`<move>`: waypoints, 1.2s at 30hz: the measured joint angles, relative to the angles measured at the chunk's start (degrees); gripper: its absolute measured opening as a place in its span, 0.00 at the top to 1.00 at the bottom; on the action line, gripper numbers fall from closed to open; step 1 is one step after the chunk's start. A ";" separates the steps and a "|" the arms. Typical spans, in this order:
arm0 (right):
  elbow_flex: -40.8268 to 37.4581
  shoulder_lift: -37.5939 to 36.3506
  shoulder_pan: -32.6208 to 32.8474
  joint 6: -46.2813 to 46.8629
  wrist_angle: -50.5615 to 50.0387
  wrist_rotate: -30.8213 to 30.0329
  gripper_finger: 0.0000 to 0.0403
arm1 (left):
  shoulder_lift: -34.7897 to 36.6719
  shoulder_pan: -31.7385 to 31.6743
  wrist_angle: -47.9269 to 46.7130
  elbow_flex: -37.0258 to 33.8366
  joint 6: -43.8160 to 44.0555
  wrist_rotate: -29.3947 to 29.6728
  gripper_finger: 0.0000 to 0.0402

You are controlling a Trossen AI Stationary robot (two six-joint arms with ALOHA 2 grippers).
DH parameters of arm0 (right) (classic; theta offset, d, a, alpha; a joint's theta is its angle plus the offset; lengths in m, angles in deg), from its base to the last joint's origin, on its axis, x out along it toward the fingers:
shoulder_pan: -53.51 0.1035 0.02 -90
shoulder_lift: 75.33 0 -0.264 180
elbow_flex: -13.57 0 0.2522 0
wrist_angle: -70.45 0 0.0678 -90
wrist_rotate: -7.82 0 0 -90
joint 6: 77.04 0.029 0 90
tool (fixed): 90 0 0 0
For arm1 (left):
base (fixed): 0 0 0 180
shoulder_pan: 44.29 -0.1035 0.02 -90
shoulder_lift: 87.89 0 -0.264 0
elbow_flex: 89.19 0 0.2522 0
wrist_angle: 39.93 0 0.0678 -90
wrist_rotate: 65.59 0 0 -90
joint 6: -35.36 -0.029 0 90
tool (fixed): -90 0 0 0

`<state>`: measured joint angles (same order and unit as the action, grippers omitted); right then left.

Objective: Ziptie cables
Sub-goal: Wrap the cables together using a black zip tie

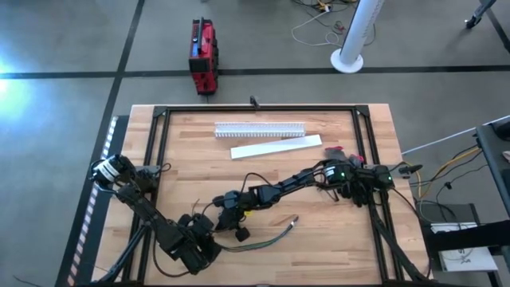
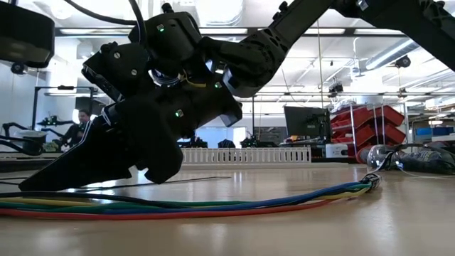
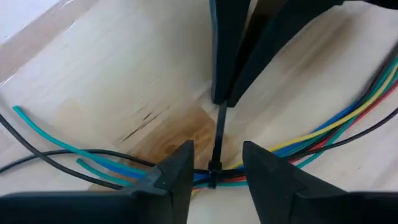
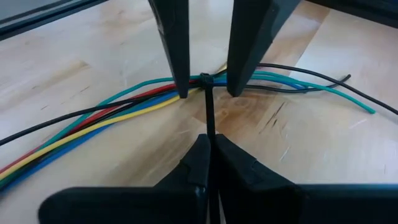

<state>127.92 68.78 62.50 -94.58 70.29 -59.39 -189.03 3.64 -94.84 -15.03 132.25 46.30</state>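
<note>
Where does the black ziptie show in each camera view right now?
High view: hidden between the two claws, not discernible.
Low view: not discernible behind the claws.
Left wrist view: thin black plastic ziptie, centre, running up to the right claw.
Right wrist view: centre.
Shared landmark: bundle of coloured cables.

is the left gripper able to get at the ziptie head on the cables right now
Probably yes. The left gripper is open with its fingers either side of the ziptie head on the cables; the right gripper holds only the tail.
</note>
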 joint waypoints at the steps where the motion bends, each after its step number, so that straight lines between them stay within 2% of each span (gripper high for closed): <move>1: 0.00 0.00 0.00 -0.02 0.00 -0.02 0.99 | 0.00 -0.02 -0.16 -0.06 -0.15 -0.04 0.71; 7: 0.00 0.00 0.00 -0.17 -0.02 0.04 0.99 | 0.00 -0.44 -0.17 -1.17 0.22 -0.12 0.75; 11: 0.00 0.00 0.00 -0.24 -0.04 0.08 0.99 | 0.00 -0.83 3.66 -2.79 -0.69 -0.67 0.79; 20: 0.00 -0.10 -0.10 -1.62 -0.27 0.11 0.99 | 0.00 -0.87 5.67 -3.20 -1.69 -3.20 0.97; 36: -0.09 -3.82 -0.94 -9.15 -11.38 -1.88 1.00 | 0.00 1.18 5.87 -2.94 0.94 -3.97 0.99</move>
<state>127.84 64.96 61.56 -103.72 58.91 -61.27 -189.03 4.83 -88.98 -17.97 133.18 42.33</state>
